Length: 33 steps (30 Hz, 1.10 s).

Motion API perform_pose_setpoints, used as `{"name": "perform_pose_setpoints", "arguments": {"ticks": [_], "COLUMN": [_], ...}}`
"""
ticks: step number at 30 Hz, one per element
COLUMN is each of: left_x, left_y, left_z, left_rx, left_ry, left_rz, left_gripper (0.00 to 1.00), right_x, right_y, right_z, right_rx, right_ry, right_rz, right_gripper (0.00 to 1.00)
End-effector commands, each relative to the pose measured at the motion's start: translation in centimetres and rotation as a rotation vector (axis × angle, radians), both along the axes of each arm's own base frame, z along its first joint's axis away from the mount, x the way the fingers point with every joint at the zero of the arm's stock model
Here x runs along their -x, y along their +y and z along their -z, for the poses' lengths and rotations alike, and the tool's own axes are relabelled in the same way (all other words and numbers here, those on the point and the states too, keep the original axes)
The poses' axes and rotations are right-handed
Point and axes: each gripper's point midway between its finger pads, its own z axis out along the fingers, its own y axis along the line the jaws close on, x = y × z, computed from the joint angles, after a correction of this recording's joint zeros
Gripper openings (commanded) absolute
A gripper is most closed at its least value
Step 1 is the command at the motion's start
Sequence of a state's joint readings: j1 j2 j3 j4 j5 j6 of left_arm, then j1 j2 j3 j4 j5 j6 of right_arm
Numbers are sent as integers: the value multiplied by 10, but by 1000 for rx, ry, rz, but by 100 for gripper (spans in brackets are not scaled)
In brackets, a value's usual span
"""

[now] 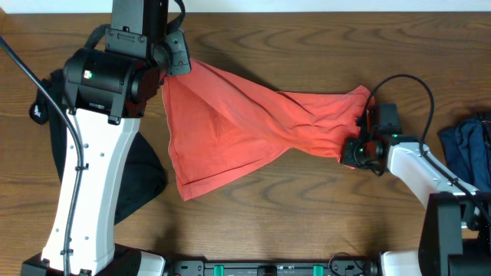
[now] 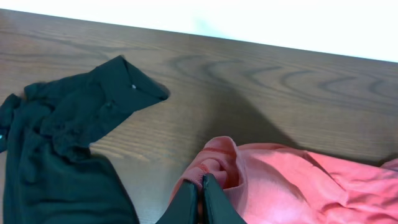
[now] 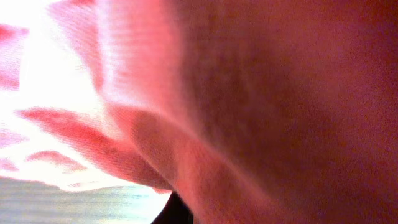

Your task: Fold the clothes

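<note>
On the wood-grain table [image 1: 307, 46], left hand [image 2: 201, 186] and right hand [image 1: 355, 146] each pinch the red garment [image 1: 245, 123]

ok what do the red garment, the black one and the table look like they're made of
The red garment: soft matte knit, probably cotton jersey; a fine ribbed weave shows up close and it drapes in loose folds. The black garment: thin matte fabric, crumpled; fibre unclear. The table: wood or wood-look laminate, brown grain, slight sheen.
</note>
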<state>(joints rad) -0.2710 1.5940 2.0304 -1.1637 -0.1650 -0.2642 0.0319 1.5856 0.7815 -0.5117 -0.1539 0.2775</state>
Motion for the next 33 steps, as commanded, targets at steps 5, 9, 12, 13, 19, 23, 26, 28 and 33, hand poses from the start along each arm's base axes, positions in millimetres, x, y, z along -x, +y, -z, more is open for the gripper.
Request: {"name": "perform_pose_setpoints", "arguments": {"ticks": [5, 9, 12, 13, 19, 23, 26, 28, 33], "left_x": [5, 5, 6, 7, 27, 53, 72, 84, 115], "left_y": [21, 24, 28, 29, 34, 40, 44, 45, 39], "left_z": [-10, -11, -13, -14, -32, -55, -73, -83, -95], "left_rx": [-44, -43, -42, -41, -30, -14, 3, 19, 67], "left_ry": [-20, -23, -29, -32, -72, -131, -187, -221, -248], "left_rz": [-57, -65, -74, -77, -79, -81, -80, -73, -9], "left_gripper": [6, 6, 6, 6, 6, 6, 6, 6, 6], "right_x": [-52, -38, -22, -15, 23, 52, 67, 76, 97], "right_y": [-15, -39, -53, -58, -65, -69, -69, -64, -56], "right_z": [-171, -252, -291, -301, -318, -330, -349, -365, -391], "right_rx": [-14, 37, 59, 65, 76, 88, 96, 94, 106], "right_ry": [-293, -387, -433, -443, -421, -442, -511, -569, -614], "right_rz": [27, 88, 123, 136, 175, 213, 219, 199, 162], "right_gripper": [1, 1, 1, 1, 1, 1, 1, 1, 1]}}
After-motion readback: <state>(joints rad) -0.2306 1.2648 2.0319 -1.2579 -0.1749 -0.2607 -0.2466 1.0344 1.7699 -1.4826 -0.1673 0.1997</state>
